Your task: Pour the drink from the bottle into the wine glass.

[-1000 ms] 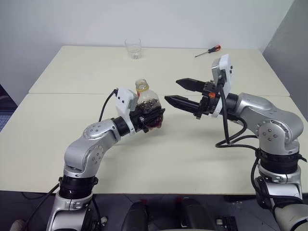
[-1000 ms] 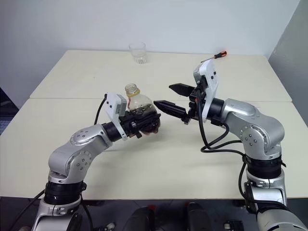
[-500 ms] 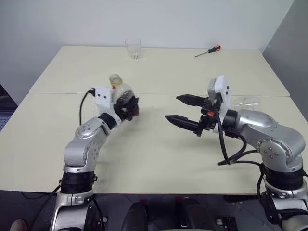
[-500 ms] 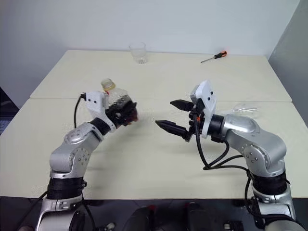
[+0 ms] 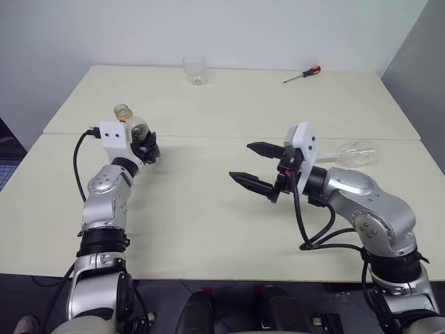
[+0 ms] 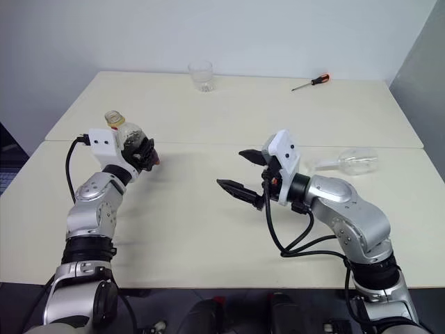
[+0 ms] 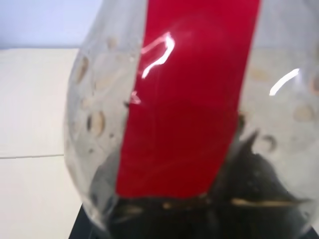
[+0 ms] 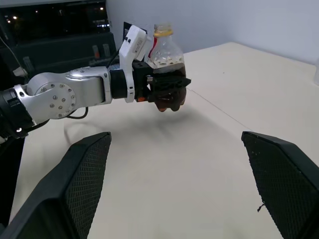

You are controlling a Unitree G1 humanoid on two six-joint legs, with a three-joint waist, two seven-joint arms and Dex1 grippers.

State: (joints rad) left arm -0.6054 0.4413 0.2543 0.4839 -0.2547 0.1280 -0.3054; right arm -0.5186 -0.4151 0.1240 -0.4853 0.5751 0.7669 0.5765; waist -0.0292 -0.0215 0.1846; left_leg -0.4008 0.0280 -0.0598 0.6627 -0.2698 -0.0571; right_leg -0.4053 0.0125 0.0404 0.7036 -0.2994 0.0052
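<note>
Left gripper [image 6: 142, 154] clamps squat clear plastic bottle [image 6: 128, 136] upright; right gripper [image 5: 256, 165] wide, empty. Clear stemmed wine glass [image 5: 353, 153] lies toppled; needs righting before pour.

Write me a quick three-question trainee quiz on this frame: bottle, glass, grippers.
1. True or false: the wine glass stands upright on the table.
2. Which gripper grips the bottle? A) left gripper B) right gripper C) neither
3. Name the two things near the table's far edge.

Key:
1. False. It lies on its side, beyond the right arm.
2. A. The right gripper is open and empty.
3. A clear tumbler and a screwdriver.
</note>
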